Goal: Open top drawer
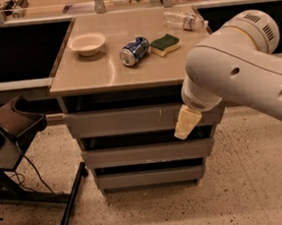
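Gripper [186, 123] at right part of top drawer [127, 120] front, near lower edge; spread or closed, not possible to tell. Top drawer directly under tabletop [98, 74], above two narrower drawers [144, 153].

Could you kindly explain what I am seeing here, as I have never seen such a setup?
The single camera looks down on a small cabinet from the front; where it is mounted is not known. The white shape on the right is the robot's arm. Its pale end effector hangs in front of the right end of the top drawer, the widest of three grey drawers, which it is meant to open. I cannot tell whether they touch; it seems to hold nothing. On the countertop lie a bowl, a blue can on its side, a green and yellow sponge and a clear plastic bottle at the back.
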Motion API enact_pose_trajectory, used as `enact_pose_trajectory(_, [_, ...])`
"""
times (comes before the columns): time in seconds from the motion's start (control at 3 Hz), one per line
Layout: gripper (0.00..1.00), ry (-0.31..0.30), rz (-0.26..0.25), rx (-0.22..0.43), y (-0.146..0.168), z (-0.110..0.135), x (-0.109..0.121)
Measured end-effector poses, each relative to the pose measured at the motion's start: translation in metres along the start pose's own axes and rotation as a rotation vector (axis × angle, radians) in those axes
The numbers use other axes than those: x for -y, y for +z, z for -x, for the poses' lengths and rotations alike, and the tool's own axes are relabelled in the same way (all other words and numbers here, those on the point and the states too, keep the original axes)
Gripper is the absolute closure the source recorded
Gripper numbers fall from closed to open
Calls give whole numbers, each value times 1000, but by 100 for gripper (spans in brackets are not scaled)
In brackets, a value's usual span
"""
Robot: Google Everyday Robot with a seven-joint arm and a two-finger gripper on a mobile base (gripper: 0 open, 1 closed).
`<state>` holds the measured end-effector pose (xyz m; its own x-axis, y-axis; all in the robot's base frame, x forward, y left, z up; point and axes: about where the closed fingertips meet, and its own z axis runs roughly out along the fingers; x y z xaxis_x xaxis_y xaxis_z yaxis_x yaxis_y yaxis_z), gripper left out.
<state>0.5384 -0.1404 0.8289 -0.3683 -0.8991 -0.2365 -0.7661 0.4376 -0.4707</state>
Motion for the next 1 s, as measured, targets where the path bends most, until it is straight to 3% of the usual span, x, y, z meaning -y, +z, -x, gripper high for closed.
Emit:
enact_pose_trajectory(0.33, [0,1,11,5,3,1,-2])
enact_pose_trajectory(0.67, [0,-22,55,23,44,1,-20])
enact_pose_trajectory(1.0, [0,-37,52,57,83,7,-25])
